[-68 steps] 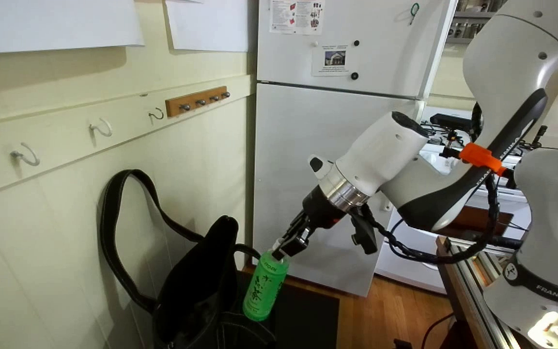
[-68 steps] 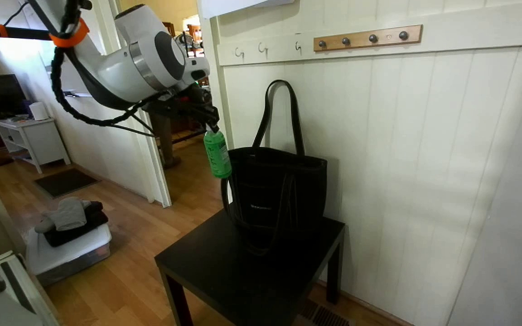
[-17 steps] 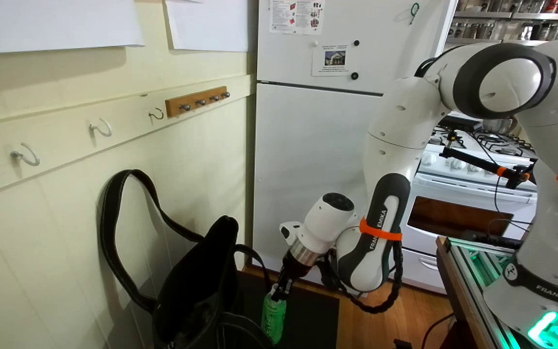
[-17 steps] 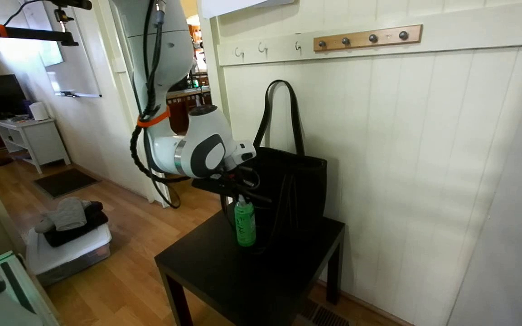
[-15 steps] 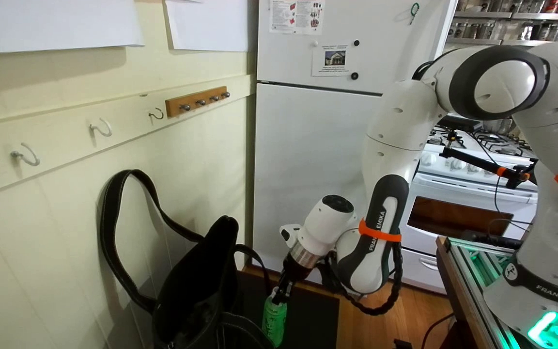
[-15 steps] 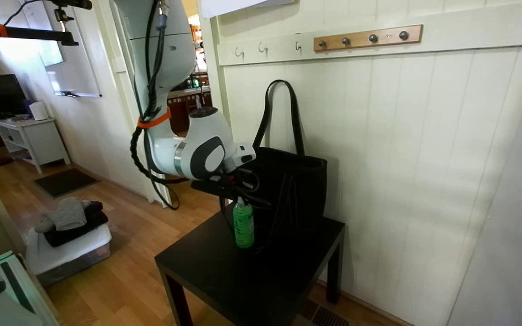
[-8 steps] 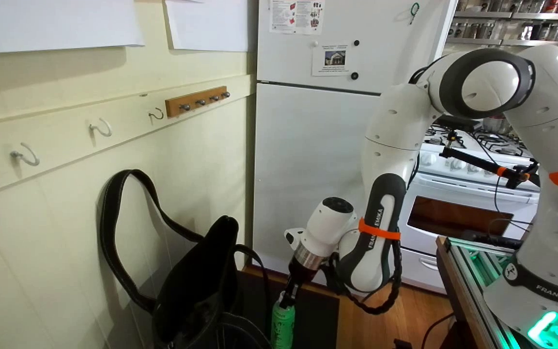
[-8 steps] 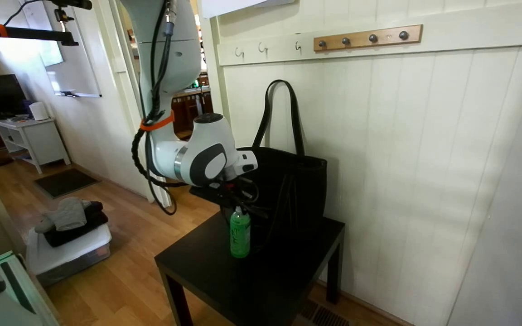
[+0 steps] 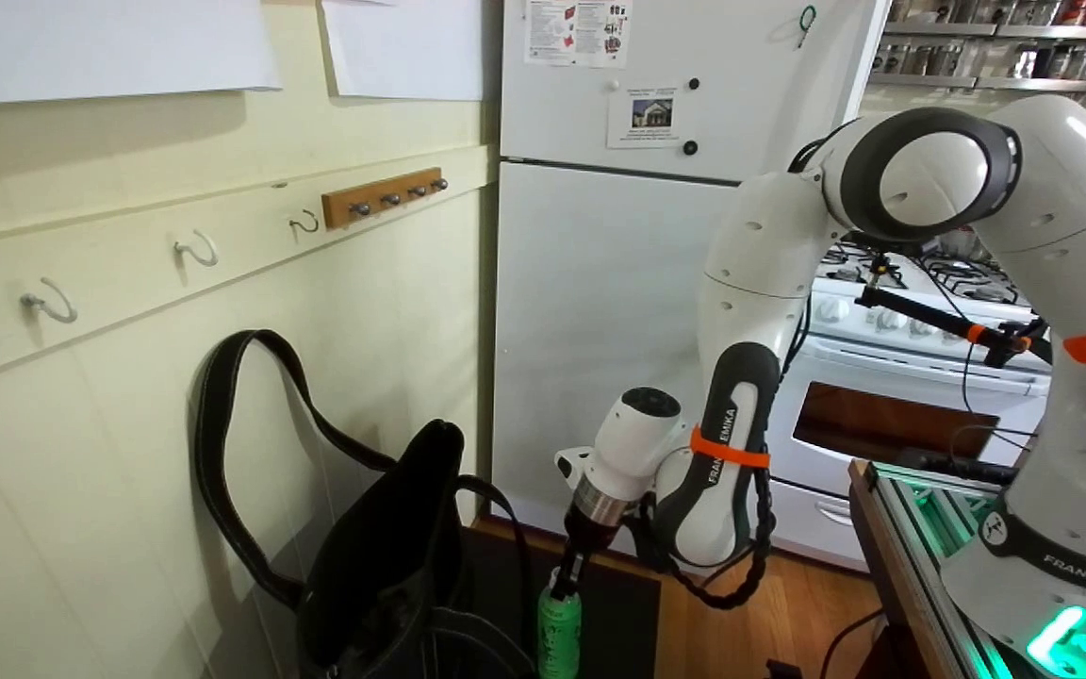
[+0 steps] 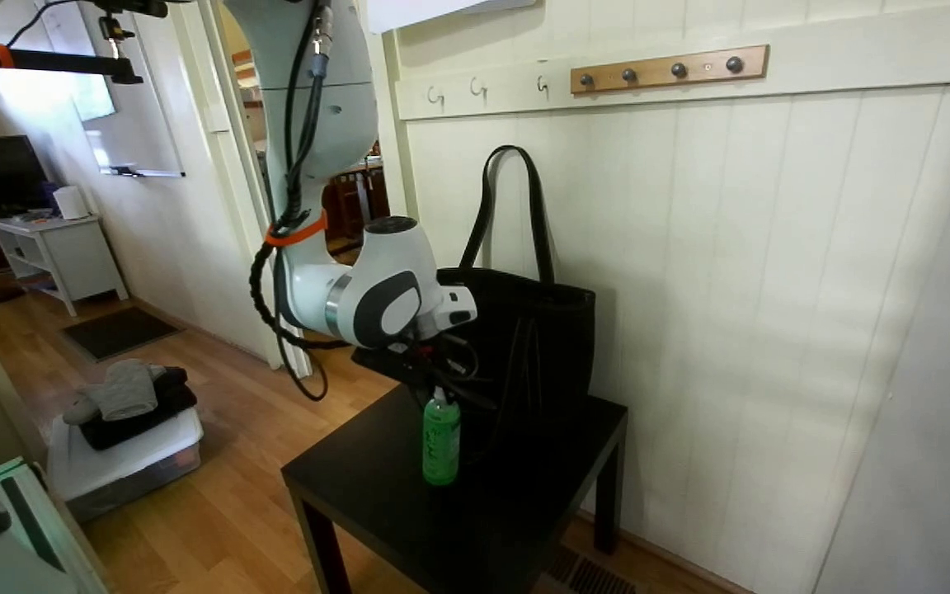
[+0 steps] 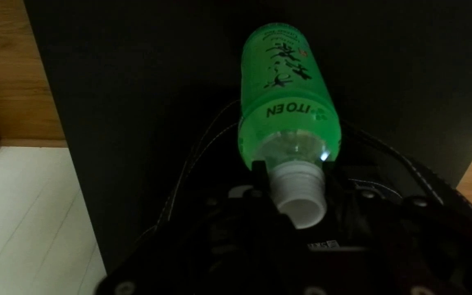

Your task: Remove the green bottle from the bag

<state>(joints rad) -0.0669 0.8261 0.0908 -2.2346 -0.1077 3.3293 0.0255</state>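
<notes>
- my tool (image 11: 295,176) tight round neck of green bottle (image 11: 291,110), ctr of wrist view;
- it's lower ctr in an exterior view, outside bag (image 10: 562,351), over bench (image 10: 351,470); can't tell if touching

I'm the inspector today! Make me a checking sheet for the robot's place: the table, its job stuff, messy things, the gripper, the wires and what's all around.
Surface: black table, holding up the bag.
Job's things: green bottle outside the bag, nearly upright over the table; whether its base touches, I can't tell. One bag strap arches up.
Clutter: grey and black cloths on a box on the floor.
Gripper: looks shut on the bottle's top end.
Cables: black cable looping along the arm, past an orange band.
Surroundings: wall with a wooden knob rack, fridge, stove.
</notes>
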